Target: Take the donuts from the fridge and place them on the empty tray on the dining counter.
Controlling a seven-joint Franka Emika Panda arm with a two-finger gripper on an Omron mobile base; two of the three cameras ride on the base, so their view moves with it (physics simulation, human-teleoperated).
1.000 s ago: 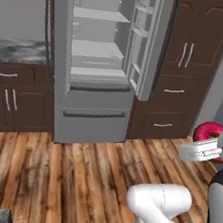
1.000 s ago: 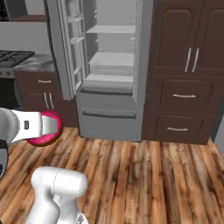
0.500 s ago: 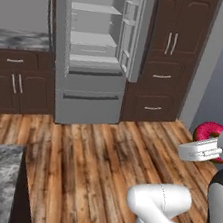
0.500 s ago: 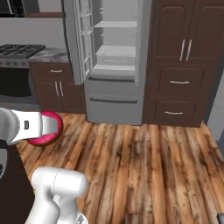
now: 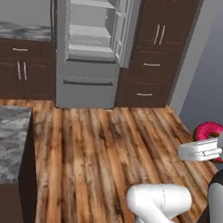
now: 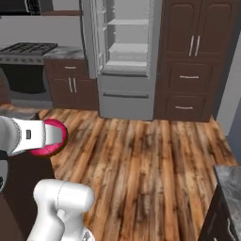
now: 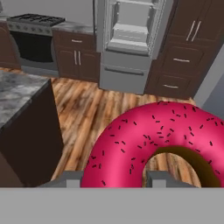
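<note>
Frosting of deep red with dark sprinkles is looming large in the hand view, where the red-frosted ring donut [image 7: 157,144] is sitting between the two small grey finger tips [image 7: 72,178] of the claw [image 7: 116,179] — the claw is gripping it, jaws set narrow against its sides. In the left base view the same donut [image 5: 209,134] is showing at the right edge, behind the white hand of the arm; in the right base view it [image 6: 49,141] is peeking out at the left edge past the white hand, above the wooden plank floor [image 6: 141,160].

The tall grey French-door fridge [image 5: 90,44] is standing well apart from the donut, across the floor, with its upper doors swung open and pale shelves [image 5: 90,32] showing inside; its lower drawer is closed. Dark brown cabinets with silver handles [image 5: 155,49] are flanking it on the right. In the right base view a black stove with grated burners [image 6: 26,52] is sitting to the left of the fridge [image 6: 124,56].

A grey-and-white marbled stone surface [image 5: 0,142] is filling the lower left of the left base view; its corner [image 7: 19,94] is lying at the left in the hand view. No writing or labels can be read on anything.
</note>
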